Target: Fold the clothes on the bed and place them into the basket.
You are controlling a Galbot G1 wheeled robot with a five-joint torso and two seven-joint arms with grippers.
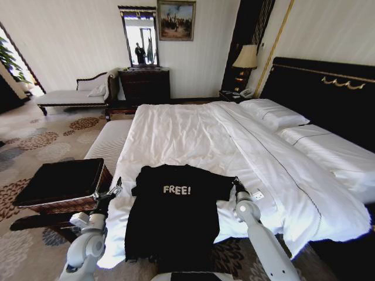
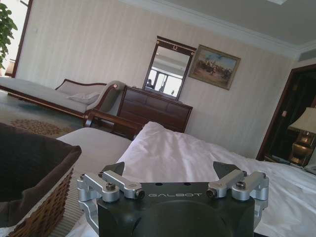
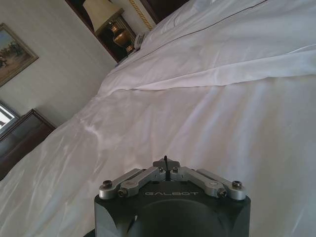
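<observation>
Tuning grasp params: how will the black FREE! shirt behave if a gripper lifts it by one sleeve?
Probably floppy: the T-shirt already drapes limp over the bed edge. Likely light, thin fabric lying flat. It may slide on the smooth duvet rather than peel up cleanly.

My head camera looks forward and down from the side of the bed [image 1: 193, 134], while my left wrist camera sits low beside the basket [image 2: 34, 197] facing the far wall and my right wrist camera skims close over the duvet they share.
</observation>
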